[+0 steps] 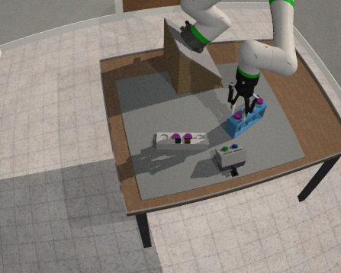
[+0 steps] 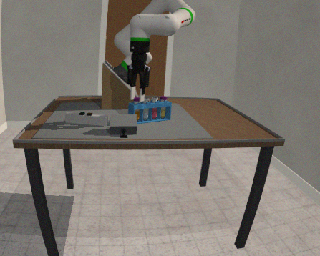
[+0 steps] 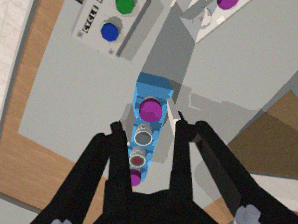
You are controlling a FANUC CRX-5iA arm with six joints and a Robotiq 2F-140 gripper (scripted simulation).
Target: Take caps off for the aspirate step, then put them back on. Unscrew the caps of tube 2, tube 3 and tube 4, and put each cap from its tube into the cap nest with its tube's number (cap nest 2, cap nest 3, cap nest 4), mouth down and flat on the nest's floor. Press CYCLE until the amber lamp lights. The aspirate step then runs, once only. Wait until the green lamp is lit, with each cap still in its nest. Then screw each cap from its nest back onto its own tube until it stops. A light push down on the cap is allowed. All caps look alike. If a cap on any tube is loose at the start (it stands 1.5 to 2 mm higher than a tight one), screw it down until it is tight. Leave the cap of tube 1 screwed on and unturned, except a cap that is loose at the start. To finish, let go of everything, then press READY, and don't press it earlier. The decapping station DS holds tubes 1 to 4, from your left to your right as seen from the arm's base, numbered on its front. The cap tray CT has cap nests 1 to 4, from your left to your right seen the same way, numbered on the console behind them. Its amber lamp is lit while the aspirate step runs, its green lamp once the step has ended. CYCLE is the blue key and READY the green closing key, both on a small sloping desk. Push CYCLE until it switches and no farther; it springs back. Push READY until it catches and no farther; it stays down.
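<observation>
The blue decapping station [image 1: 246,119] holds four tubes. Purple caps sit on the two end tubes [image 1: 238,114] [image 1: 259,101], and the two middle tubes [image 3: 143,135] [image 3: 137,160] stand open. My gripper [image 1: 241,110] hangs straight down over the end of the station nearest the key desk. It is open, with a finger on each side of that end tube's cap [image 3: 150,109]. It holds nothing. It also shows in the exterior view [image 2: 139,96] and the wrist view [image 3: 147,117]. The white cap tray [image 1: 182,141] holds two purple caps [image 1: 175,136] [image 1: 187,136] in its middle nests.
The small key desk [image 1: 230,155] with the green key [image 1: 225,149] and the blue key [image 1: 235,146] stands in front of the station. A tall brown wedge-shaped block [image 1: 188,65] stands at the back of the table, by the arm's base.
</observation>
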